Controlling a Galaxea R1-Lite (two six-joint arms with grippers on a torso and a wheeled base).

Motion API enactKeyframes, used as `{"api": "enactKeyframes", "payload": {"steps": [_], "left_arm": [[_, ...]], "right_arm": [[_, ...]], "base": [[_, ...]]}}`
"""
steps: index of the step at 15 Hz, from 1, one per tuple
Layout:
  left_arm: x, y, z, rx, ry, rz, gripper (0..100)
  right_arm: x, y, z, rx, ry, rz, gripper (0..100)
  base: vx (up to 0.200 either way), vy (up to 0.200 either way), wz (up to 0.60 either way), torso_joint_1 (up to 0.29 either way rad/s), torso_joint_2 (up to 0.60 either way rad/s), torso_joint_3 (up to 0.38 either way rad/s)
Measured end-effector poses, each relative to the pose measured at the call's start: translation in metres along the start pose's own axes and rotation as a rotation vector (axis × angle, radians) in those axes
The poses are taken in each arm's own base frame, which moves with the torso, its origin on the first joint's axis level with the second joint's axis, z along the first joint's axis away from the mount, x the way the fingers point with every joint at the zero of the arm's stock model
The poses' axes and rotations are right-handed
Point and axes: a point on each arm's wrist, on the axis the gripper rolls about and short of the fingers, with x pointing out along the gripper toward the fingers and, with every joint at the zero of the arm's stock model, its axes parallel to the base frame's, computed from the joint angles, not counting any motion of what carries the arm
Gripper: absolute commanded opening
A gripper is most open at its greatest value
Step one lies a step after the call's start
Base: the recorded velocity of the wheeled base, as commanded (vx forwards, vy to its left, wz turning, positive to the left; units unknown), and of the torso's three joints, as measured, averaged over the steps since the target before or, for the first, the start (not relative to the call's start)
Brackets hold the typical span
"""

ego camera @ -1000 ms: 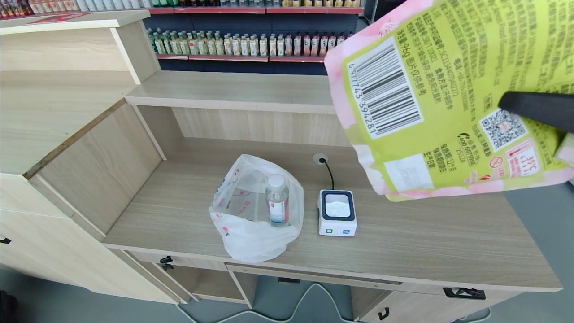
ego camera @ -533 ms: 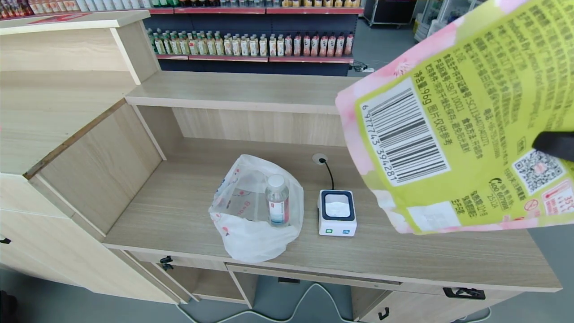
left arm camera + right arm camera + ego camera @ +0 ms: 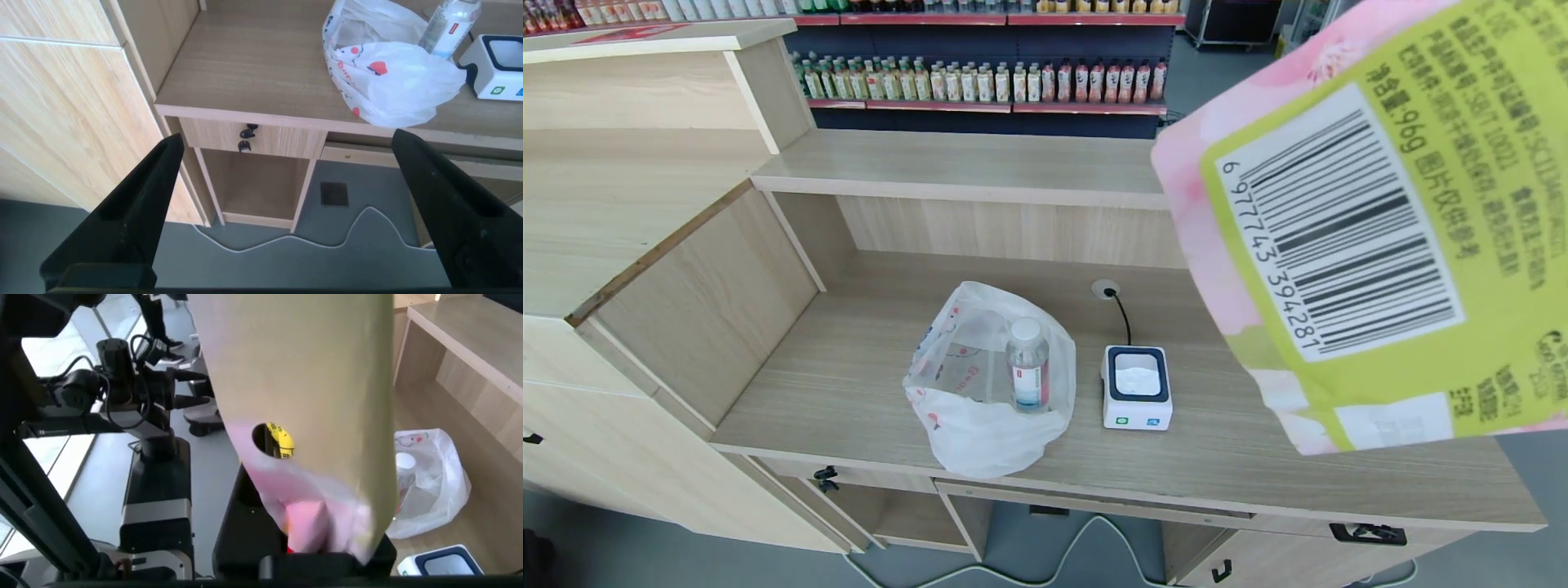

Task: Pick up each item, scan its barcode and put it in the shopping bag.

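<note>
right gripper (image 3: 320,539) – closed on the lower edge of the snack pouch (image 3: 1380,245). the pouch stands up out of the jaws in the right wrist view, and nothing else is in the grip.

snack pouch – held in the air close to the head camera, on the robot's right, above the right end of the counter (image 3: 849,384) and well apart from its surface. the pink and green back panel faces the head camera, tilted, with the barcode (image 3: 1339,237) in plain sight.

left gripper (image 3: 288,147) – fingers spread wide, nothing between them. it is held in front of the counter, well above the height of its top, facing the drawer front and the open space under the top.

shopping bag (image 3: 980,408) – white plastic, lying on the counter near its front edge, mouth open. a clear water bottle (image 3: 1027,367) with a white cap stands upright inside it.

scanner (image 3: 1137,388) – small white unit with a dark-framed window facing up. it sits on the counter just beside the bag, on the robot's right of it. its black cable (image 3: 1123,314) runs back to a round hole in the counter top.

background – shelves of bottled drinks (image 3: 980,82) behind the counter.
</note>
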Motion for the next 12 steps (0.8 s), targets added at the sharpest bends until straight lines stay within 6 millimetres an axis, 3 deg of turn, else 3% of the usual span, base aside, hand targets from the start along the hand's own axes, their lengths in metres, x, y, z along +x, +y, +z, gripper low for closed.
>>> {"api": "enactKeyframes", "payload": {"steps": [12], "left_arm": [[0.0, 0.0, 0.0, 0.0, 0.0, 0.0, 100]], "right_arm": [[-0.0064, 0.0075, 0.0047, -0.014, -0.007, 0.0, 0]], "base": [[0.0, 0.0, 0.0, 0.0, 0.0, 0.0]]}}
